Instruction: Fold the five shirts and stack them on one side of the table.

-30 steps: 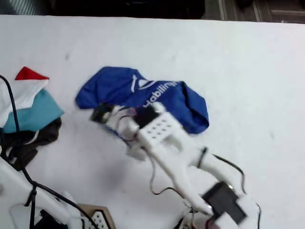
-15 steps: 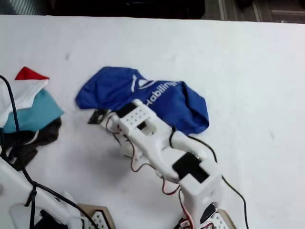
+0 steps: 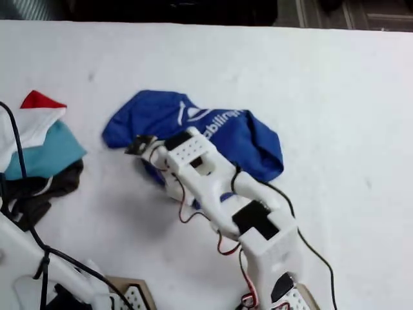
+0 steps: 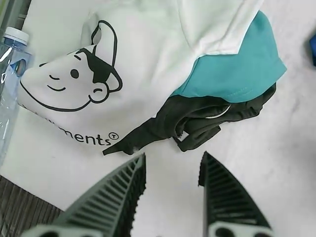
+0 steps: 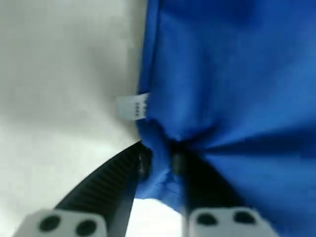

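A blue shirt [image 3: 193, 126] with white print lies crumpled in the middle of the table. My right gripper [image 3: 139, 144] is at its near-left hem and is shut on a pinch of the blue shirt [image 5: 222, 74], beside a small white label [image 5: 132, 106]. At the table's left edge lies a stack: a white shirt [image 4: 113, 64] with a cartoon face, a teal shirt [image 4: 237, 64] under it and a black shirt [image 4: 207, 116] at the bottom. My left gripper [image 4: 170, 180] hovers open over bare table just in front of that stack [image 3: 35, 152].
A clear water bottle [image 4: 10, 74] stands beside the stack at the table's corner. A cable [image 3: 19, 174] runs across the stack's near side. Bare white tabletop [image 3: 335, 97] spreads to the right and behind the blue shirt.
The right arm has swung in over the blue shirt's near hem, its gripper shifting slightly up and back with the cloth's edge. The stack at the left is unchanged.
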Motion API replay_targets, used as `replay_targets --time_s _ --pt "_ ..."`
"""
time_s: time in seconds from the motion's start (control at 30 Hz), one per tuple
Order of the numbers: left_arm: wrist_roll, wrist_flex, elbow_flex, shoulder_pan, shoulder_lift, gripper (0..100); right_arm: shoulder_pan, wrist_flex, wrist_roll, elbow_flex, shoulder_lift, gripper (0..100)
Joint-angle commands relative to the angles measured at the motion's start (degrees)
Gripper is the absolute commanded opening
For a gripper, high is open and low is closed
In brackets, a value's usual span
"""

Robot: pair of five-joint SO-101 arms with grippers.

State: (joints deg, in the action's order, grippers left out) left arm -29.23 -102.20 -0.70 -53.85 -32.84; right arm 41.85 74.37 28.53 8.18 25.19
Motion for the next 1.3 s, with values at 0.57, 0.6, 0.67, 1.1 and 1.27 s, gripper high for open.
replay_targets --time_s 0.57,0.6,0.67,1.1,1.27 --pt "0.0 -0.1 -0.4 0.0 -1.4 19 -10.3 24.2 14.2 -7.7 -36.8 1.9" --pt "0.0 -0.1 -0.4 0.0 -1.4 19 -12.4 24.2 16.0 -7.0 -39.4 1.9" --pt "0.0 -0.1 -0.4 0.7 -1.4 19 -17.5 24.2 19.3 -6.1 -45.1 1.9" --pt "0.0 -0.1 1.7 25.7 -5.8 19 -49.8 23.7 39.0 -4.3 -61.9 1.9" --pt "0.3 1.0 9.4 39.0 0.0 19 -56.8 18.3 38.4 2.5 -58.8 1.9"
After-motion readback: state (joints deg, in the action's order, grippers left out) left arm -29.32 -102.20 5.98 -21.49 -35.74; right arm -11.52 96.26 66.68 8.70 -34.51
